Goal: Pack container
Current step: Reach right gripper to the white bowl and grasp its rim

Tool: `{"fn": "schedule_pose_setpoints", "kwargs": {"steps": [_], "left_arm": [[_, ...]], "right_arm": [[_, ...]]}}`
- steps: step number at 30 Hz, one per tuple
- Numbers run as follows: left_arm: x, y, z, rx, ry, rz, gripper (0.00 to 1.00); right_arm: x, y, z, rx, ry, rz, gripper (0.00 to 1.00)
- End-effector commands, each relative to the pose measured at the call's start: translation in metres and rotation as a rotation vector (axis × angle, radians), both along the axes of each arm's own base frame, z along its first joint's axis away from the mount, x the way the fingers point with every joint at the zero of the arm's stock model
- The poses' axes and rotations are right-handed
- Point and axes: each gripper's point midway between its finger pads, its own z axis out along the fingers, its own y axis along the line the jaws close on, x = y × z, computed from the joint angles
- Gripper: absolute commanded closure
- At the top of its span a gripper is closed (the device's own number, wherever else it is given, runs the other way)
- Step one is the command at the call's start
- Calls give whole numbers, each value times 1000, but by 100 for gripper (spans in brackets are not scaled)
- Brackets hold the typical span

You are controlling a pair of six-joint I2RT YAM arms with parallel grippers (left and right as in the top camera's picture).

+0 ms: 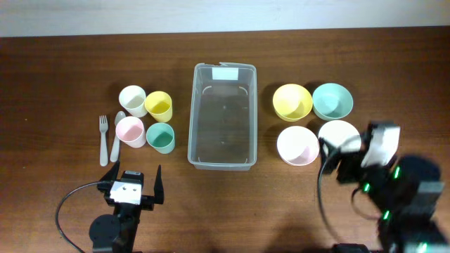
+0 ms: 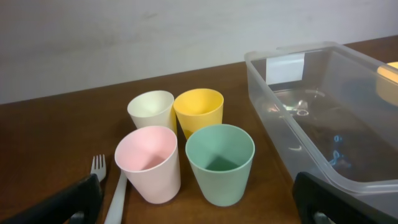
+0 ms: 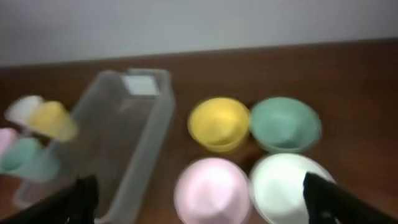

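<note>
The clear rectangular container stands empty mid-table, its white label at the far short end; it also shows in the left wrist view and the right wrist view. Left of it stand a cream cup, yellow cup, pink cup and green cup. Right of it sit a yellow bowl, green bowl, pink bowl and white bowl. My left gripper is open and empty, just short of the cups. My right gripper is open and empty, above the pink and white bowls.
A white fork and a white spoon lie left of the cups. Bare brown tabletop runs along the front edge between the two arms. A pale wall borders the table's far edge.
</note>
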Motion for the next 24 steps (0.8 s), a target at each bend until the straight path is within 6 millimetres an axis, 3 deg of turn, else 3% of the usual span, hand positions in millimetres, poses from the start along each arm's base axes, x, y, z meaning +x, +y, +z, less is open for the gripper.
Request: {"fn": "schedule_pose_setpoints", "kwargs": {"steps": [1, 4, 7, 11, 17, 19, 24], "left_arm": [[0, -3, -3, 11, 0, -17, 0], [0, -3, -3, 11, 0, -17, 0], [0, -3, -3, 11, 0, -17, 0], [0, -3, -3, 11, 0, -17, 0], [0, -3, -3, 11, 0, -17, 1], [0, -3, -3, 11, 0, -17, 1], [0, -3, -3, 11, 0, -17, 1]], "right_arm": [[31, -18, 20, -127, 126, -32, 1], [52, -21, 21, -143, 286, -24, 1], [75, -38, 4, -158, 409, -57, 1], [95, -76, -47, -105, 575, -134, 1], [98, -130, -122, 22, 798, -230, 1], [97, -133, -142, 90, 845, -178, 1], [89, -132, -179, 204, 947, -104, 13]]}}
